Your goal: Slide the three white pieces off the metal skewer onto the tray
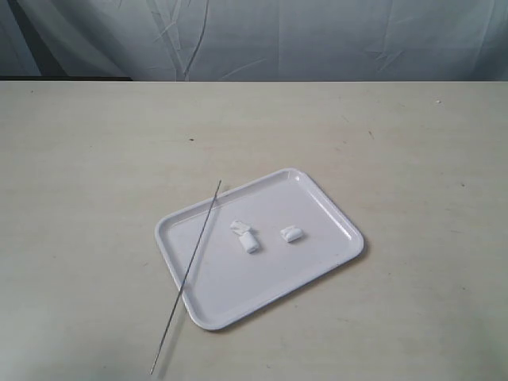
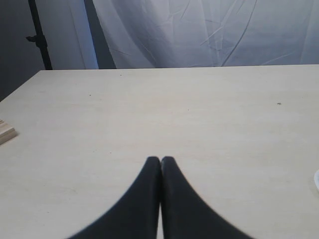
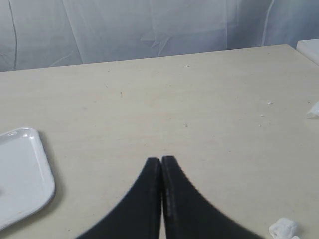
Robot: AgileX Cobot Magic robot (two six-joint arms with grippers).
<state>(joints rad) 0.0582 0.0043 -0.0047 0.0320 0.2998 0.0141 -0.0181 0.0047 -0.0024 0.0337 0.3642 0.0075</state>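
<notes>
The white tray (image 1: pixel 317 262) lies in the middle of the table. On it rest the three white pieces: two touching ones (image 1: pixel 238 227) (image 1: pixel 249 242) and a separate one (image 1: pixel 291 234) to their right. The metal skewer (image 1: pixel 193 258) is bare and lies slanted across the tray's left rim, its near end out on the table. Neither arm shows in the exterior view. My left gripper (image 2: pixel 160 160) is shut and empty over bare tabletop. My right gripper (image 3: pixel 160 160) is shut and empty too, with a corner of the tray (image 3: pixel 25 174) off to one side of it.
A wooden block edge (image 2: pixel 6 132) shows in the left wrist view. The right wrist view has a crumpled white scrap (image 3: pixel 283 229), a small white bit (image 3: pixel 313 110) and a white box corner (image 3: pixel 309 49) on the table. Grey curtain hangs behind.
</notes>
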